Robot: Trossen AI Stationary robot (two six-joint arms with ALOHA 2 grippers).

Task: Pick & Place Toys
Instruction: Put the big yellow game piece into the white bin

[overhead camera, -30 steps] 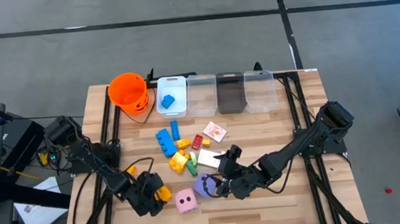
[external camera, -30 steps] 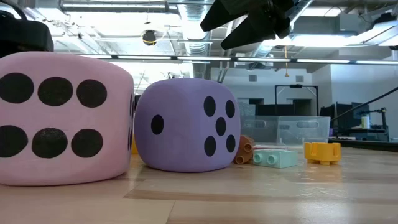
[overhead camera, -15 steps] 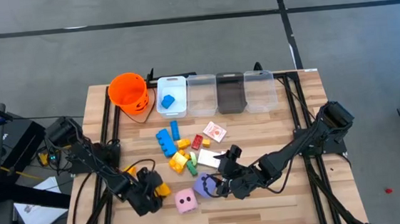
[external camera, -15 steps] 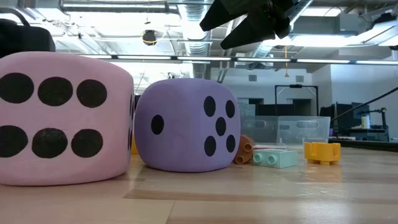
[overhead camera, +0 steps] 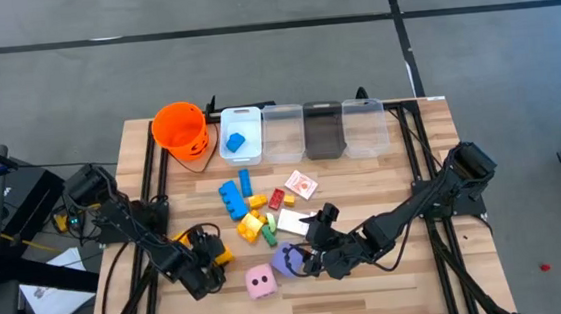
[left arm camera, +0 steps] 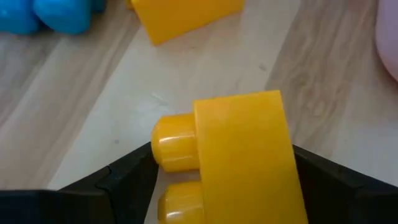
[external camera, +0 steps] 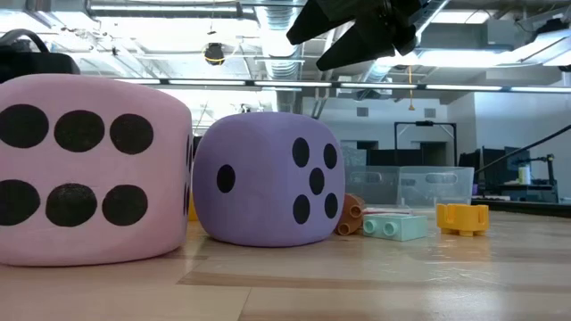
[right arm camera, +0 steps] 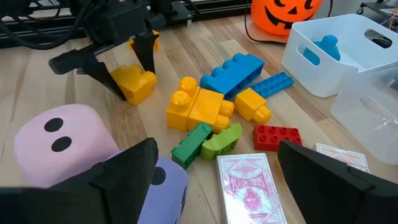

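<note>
High view: the left gripper (overhead camera: 212,265) straddles one yellow block (overhead camera: 220,255), far nearer than the right gripper (overhead camera: 304,258), which hangs spread, empty, over one purple die (overhead camera: 287,260); one pink die (overhead camera: 260,281) sits just beside.

Left wrist view: the yellow block (left arm camera: 239,155) lies between the spread fingers (left arm camera: 121,180), long axis running ahead, two studs facing sideways; contact unclear.

Right wrist view: left fingers flank that block (right arm camera: 135,83), not yet pinching.

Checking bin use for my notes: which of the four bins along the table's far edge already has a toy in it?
The white bin beside the orange bucket: a blue block lies in it. The three bins to its right show nothing inside.
</note>
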